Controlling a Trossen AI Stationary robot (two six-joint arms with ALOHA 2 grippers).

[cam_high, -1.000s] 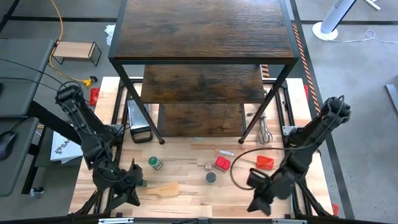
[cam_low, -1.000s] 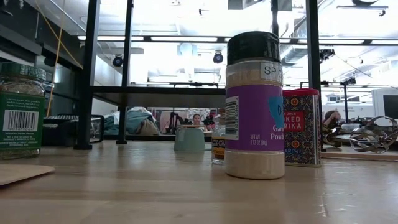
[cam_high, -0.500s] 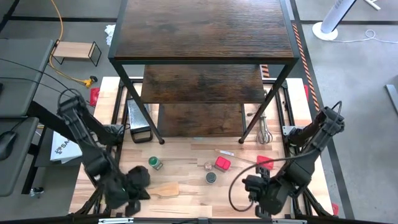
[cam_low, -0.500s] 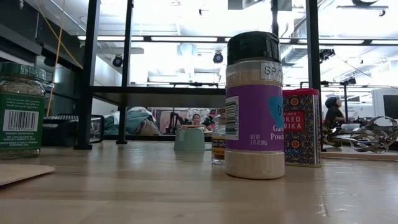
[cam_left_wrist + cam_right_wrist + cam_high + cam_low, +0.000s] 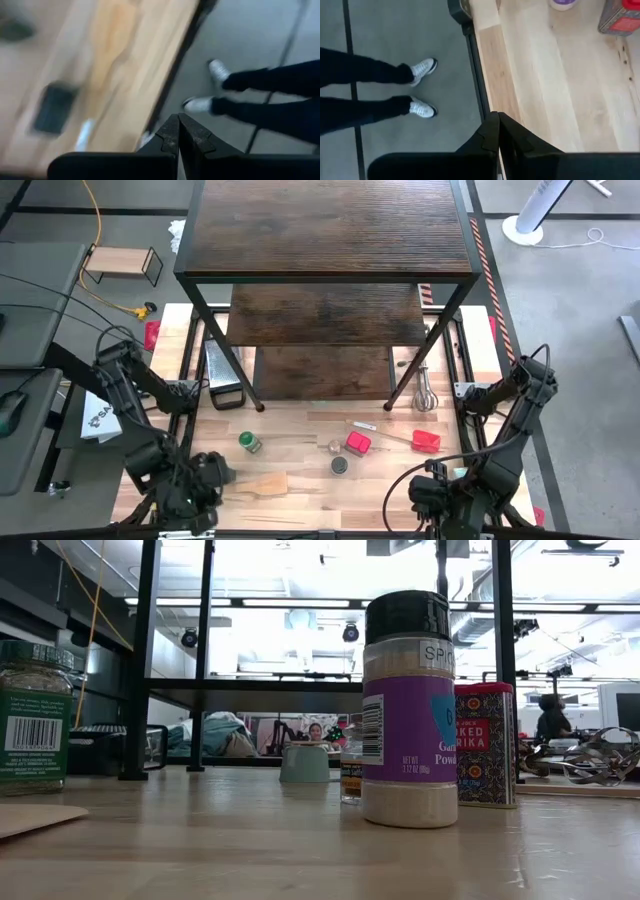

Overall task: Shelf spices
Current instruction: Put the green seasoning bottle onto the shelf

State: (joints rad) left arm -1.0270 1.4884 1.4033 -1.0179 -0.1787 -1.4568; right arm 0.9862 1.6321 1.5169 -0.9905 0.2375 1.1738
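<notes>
**Inspector:** State of the end effectors?

**Assistant:** The left gripper [image 5: 178,131] sits at the bench's [image 5: 300,500] near-left corner, fingers pressed together on nothing. The right gripper [image 5: 498,129] is at the near-right corner, fingers likewise pressed together and empty. Both wrist views look past the near edge to the floor, where a person's legs and white shoes [image 5: 422,107] show.

**Inspector:** Location of the spices?

**Assistant:** All stand on the bench surface, apart from both grippers. The green-lidded jar [image 5: 248,442] stands left of centre, beside a wooden spatula [image 5: 262,483]. The dark-lidded jar with the purple label [image 5: 409,710] stands near the middle, the red paprika tin [image 5: 358,443] just beyond it. A tiny pale jar [image 5: 334,446] sits between the green-lidded jar and the tin.

**Inspector:** And the shelf?

**Assistant:** The shelf [image 5: 330,230] stands over the far edge; its visible boards carry no jars. A wire whisk [image 5: 424,393] lies by its right leg.
</notes>
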